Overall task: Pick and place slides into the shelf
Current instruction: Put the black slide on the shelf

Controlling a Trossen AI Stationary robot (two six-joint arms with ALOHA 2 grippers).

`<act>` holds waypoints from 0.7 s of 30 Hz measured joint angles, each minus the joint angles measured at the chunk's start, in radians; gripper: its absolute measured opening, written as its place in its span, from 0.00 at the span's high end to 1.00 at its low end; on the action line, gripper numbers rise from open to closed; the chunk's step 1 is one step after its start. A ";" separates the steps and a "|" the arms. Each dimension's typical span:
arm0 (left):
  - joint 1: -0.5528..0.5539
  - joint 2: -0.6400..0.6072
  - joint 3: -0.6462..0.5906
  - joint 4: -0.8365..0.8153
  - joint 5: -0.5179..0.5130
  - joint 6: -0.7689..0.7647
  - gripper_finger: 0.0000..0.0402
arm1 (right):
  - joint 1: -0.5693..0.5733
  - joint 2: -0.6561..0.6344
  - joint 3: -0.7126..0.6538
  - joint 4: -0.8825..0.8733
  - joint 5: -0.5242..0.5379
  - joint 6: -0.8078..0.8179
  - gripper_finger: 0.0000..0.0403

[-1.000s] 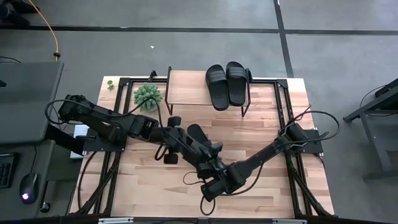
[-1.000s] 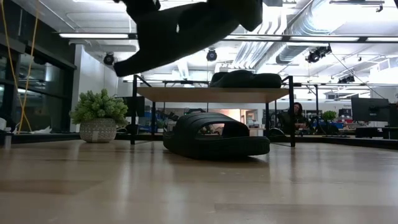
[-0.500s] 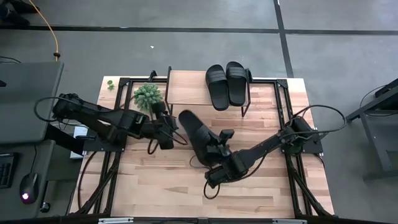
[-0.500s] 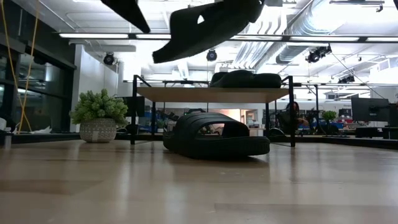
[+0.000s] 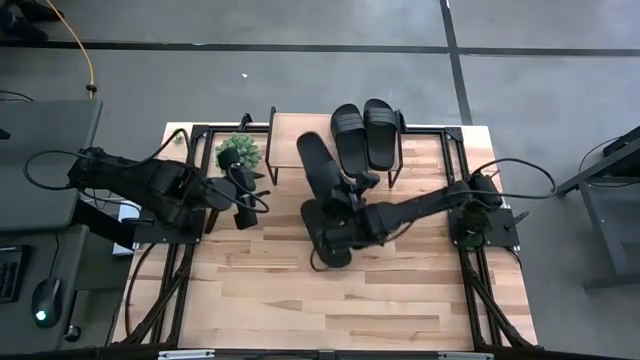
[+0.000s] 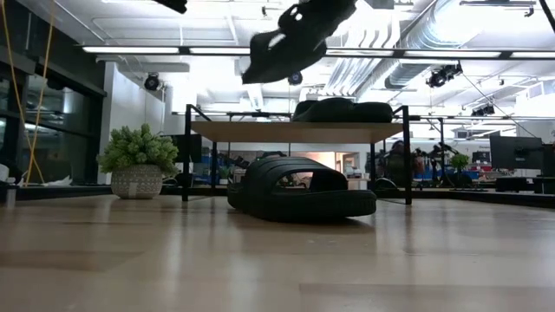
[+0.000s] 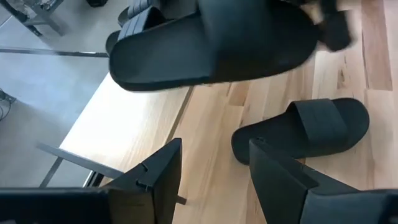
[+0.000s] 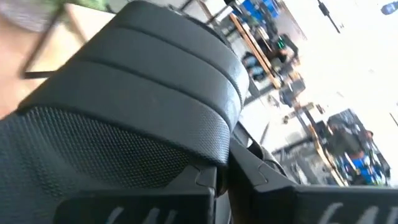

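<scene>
A slide (image 5: pixel 318 162) hangs in the air over the shelf's (image 5: pixel 290 145) front edge, clamped in the right gripper (image 5: pixel 352 192) at its 5 o'clock end, seemingly above another slide (image 5: pixel 325 232) on the table, while the left gripper (image 5: pixel 252 203) waits unclenched at 9 o'clock

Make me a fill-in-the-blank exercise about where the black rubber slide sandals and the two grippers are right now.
1. The small low shelf with a light wooden top carries ____ black rubber slide sandals side by side.
2. The ____ gripper holds a third black slide in the air.
3. A fourth black slide lies on the wooden ____.
4. The left gripper holds nothing and its fingers are ____.

Missing words: two; right; table; open
</scene>
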 joint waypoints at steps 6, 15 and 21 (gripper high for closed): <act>0.000 -0.010 0.000 -0.007 0.002 0.017 0.58 | -0.094 -0.002 0.000 0.072 0.013 -0.013 1.00; 0.000 -0.010 0.000 -0.007 0.002 0.032 0.58 | -0.200 -0.002 0.000 0.299 -0.089 -0.185 1.00; 0.000 -0.010 0.000 -0.008 0.002 0.049 0.58 | -0.251 -0.002 0.000 0.351 -0.120 -0.220 1.00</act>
